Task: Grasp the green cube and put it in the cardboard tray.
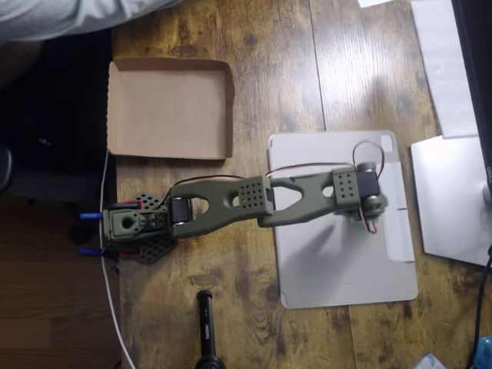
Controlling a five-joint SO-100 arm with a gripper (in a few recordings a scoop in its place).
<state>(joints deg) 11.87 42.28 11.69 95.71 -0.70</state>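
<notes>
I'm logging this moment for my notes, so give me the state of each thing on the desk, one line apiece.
cardboard tray: lying flat on the wooden table, nothing inside.
olive arm: stretched out over the grey tablet cover.
end effector: above the cover; open or shut cannot be told from overhead.
grey tablet cover: closed, flat on the table.
green cube: I cannot make it out.

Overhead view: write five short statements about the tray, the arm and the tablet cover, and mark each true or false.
1. The cardboard tray holds nothing. True.
2. The olive-green arm reaches out over the grey tablet cover. True.
3. The arm's base sits on the tablet cover. False: it stands on the wooden table, below the tray in the picture.
4. The tray lies on the tablet cover. False: it lies on the table, apart from the cover.
5. A green cube sits in the tray. False: the tray's inside is bare.
</notes>
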